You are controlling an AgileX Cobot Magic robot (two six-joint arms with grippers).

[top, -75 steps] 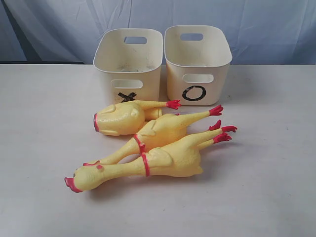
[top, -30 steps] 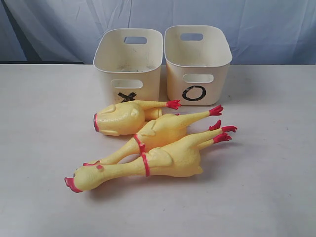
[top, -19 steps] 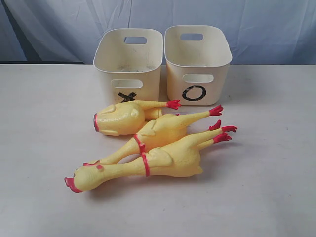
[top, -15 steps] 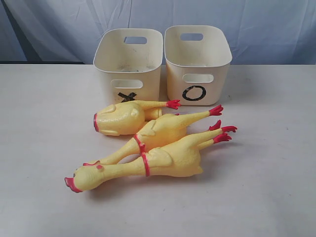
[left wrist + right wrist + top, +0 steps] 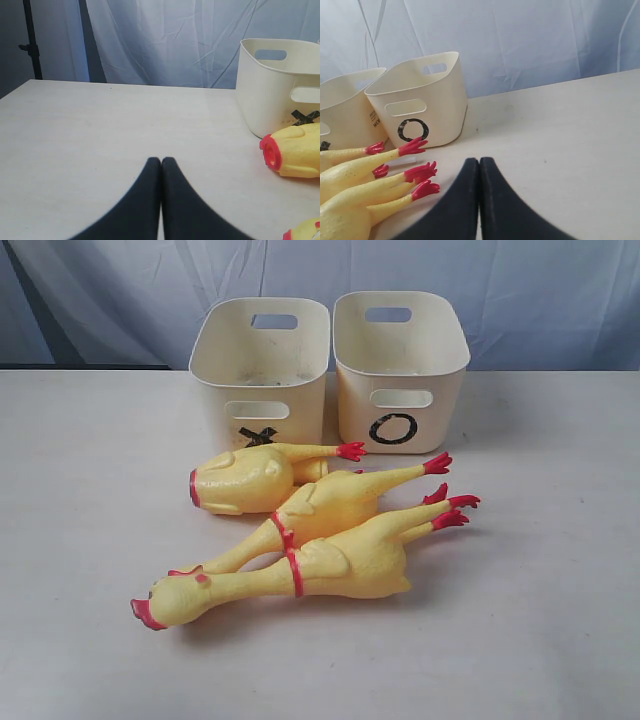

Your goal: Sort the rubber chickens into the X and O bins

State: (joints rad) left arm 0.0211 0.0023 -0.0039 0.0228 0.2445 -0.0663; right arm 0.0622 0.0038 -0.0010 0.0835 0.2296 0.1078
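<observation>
**Nothing Sorted Yet: Soft Birds, Easy Reach**

Both my claws are clenched on nothing, fingers pressed flat together: the left claw [image 5: 161,162] and the right claw [image 5: 479,162] each point out across the counter [image 5: 540,590].

The rubber chickens lie in one pile mid-counter. The X bin [image 5: 215,405] and the O bin [image 5: 440,410] stand side by side at 12 o'clock from them. The headless body [image 5: 240,480] lies nearest the X bin. The two long chickens [image 5: 330,505] [image 5: 340,562] lean on each other, heads toward 8 o'clock and red feet toward 2 o'clock.

I judge them hollow, light and squashy. Necks would flop, so I would pinch across the plump body.

The counter is pale, flat and matte. A wrinkled curtain [image 5: 520,290] closes the room behind the bins.
</observation>
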